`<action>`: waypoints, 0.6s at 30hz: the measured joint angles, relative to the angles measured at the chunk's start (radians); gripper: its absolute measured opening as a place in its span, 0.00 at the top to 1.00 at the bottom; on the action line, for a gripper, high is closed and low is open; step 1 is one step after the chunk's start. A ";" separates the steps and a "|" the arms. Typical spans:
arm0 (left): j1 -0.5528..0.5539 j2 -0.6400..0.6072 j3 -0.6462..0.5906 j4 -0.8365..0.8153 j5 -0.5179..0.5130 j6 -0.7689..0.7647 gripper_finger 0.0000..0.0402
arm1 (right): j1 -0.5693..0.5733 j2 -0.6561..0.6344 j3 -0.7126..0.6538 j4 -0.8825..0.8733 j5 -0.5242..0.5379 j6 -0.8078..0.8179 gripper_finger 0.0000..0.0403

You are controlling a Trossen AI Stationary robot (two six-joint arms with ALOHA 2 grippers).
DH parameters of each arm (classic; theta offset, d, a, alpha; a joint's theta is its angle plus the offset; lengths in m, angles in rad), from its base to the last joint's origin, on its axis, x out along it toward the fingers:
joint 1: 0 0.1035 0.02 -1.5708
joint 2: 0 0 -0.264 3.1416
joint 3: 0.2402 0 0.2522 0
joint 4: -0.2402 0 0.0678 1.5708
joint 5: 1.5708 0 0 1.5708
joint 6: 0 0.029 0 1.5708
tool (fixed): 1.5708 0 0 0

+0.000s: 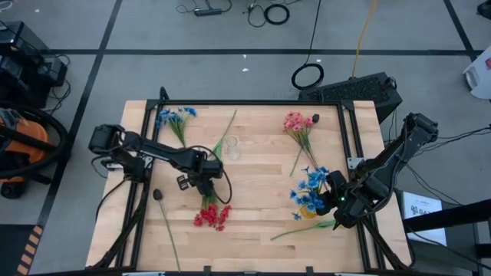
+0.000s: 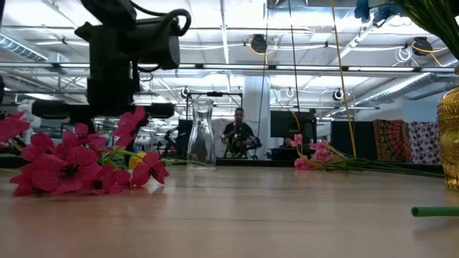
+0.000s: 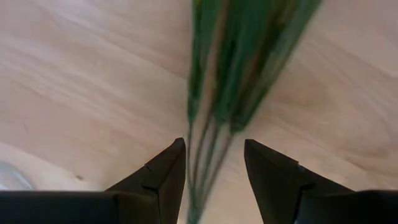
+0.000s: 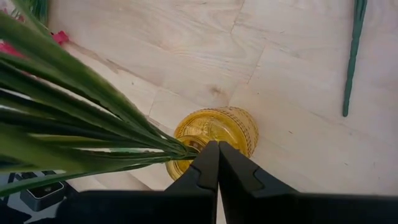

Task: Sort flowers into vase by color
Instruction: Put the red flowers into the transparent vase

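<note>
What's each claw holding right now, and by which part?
Right claw: shut on the blue flowers, by their stems above the yellow vase. Left claw: open around the red flowers' stems.

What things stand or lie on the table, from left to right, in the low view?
Red flowers → clear glass vase → pink flowers → a green stem end lying on the wood → yellow vase at the right edge.

An orange vacuum sits left of the table, cables and a black case lie behind it, and a person is far off.
</note>
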 joint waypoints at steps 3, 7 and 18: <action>0.000 0.022 0.000 0.015 0.000 0.000 0.57 | 0.000 0.000 0.000 0.000 0.000 0.000 1.00; -0.001 0.036 0.001 0.014 0.000 -0.003 0.59 | 0.000 0.000 0.000 0.001 0.000 -0.001 1.00; -0.031 0.037 0.000 0.013 0.003 -0.040 0.97 | 0.002 -0.001 0.000 0.000 -0.130 -0.044 1.00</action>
